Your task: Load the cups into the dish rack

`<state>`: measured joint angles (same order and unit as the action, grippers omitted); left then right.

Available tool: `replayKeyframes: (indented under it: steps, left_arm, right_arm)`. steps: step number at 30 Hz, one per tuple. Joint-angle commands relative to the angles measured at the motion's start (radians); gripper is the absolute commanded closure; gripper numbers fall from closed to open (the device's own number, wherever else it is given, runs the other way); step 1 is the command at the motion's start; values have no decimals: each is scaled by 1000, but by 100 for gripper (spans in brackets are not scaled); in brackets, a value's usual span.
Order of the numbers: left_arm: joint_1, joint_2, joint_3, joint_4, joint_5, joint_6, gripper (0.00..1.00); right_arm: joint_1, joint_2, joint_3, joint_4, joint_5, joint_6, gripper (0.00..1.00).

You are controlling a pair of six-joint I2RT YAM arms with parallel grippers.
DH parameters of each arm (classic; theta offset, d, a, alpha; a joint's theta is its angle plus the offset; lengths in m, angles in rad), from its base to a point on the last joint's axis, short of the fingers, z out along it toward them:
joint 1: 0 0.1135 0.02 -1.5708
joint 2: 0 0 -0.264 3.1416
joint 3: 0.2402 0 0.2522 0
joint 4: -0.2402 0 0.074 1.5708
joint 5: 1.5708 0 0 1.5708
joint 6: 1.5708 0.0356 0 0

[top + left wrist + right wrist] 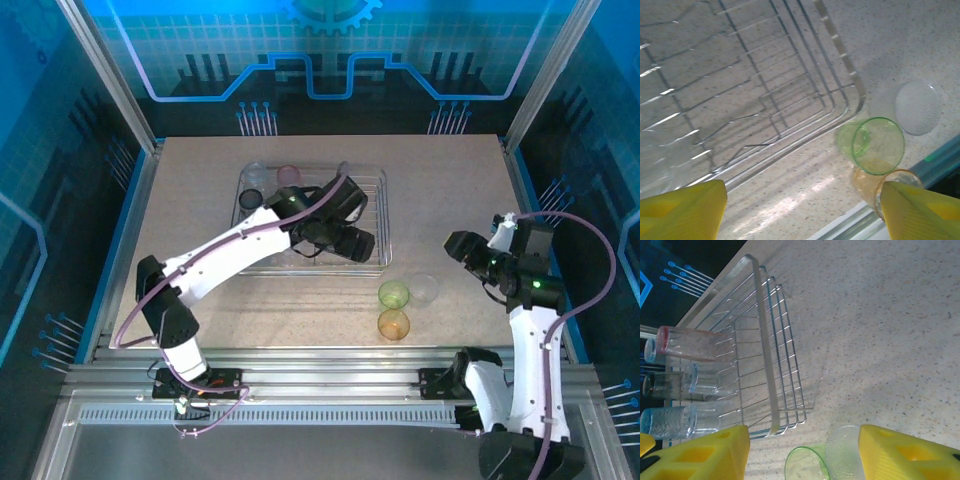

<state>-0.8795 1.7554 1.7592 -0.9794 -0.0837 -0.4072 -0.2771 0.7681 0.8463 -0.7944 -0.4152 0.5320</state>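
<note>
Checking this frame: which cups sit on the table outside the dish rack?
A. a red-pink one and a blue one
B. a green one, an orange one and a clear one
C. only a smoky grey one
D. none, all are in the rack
B: the green cup, the orange cup and a clear cup sit on the table off the near right corner of the dish rack, outside its rim.
</note>
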Motion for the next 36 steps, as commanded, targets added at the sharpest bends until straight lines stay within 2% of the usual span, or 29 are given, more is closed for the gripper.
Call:
replayKeyframes:
  steps: [1, 5, 13, 19, 24, 36]
  left_arm:
    - [-28, 59, 53, 36, 55, -43, 21]
    - [-58, 95, 58, 63, 43, -74, 26]
    - [-128, 73, -124, 209, -9, -256, 42]
    - [-182, 73, -185, 246, -102, -372, 44]
    - [-185, 98, -204, 272, -117, -440, 44]
    - [-186, 183, -162, 254, -109, -444, 51]
  right_arm:
    - [-56, -10, -32, -28, -60, -37, 39]
    - [-103, -13, -53, -32, -98, -47, 38]
    - [-103, -4, -64, -16, -159, -69, 38]
    - [-103, 1, -76, -3, -184, -66, 38]
    - [-103, 7, -76, -1, -195, -64, 38]
    - [-102, 7, -75, -2, -206, -59, 38]
